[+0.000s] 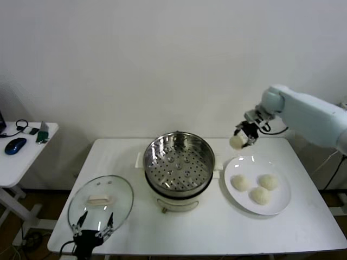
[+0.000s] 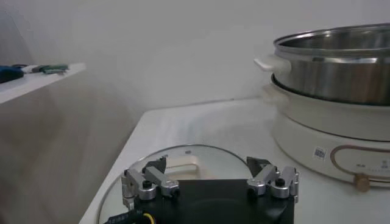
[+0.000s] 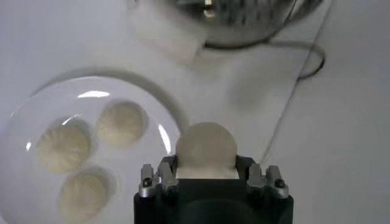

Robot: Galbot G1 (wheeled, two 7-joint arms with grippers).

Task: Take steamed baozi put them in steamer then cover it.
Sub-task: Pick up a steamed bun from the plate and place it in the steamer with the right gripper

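1. The right gripper [image 1: 242, 140] holds one baozi [image 3: 205, 149] between its fingers, lifted above the plate [image 1: 282, 205]; three baozi [image 1: 260, 188] lie there.
2. The bun looks soft and light; a gentle side grip suits it.
3. The left gripper [image 1: 93, 226] waits with wide fingers over the glass lid [image 1: 122, 189].
4. The steamer [image 1: 178, 162] stands open; its base label is unreadable.

four baozi [image 1: 237, 142], three on one plate [image 1: 282, 203], one steamer [image 1: 178, 162], one glass lid [image 1: 101, 201], two tables [image 1: 303, 227]
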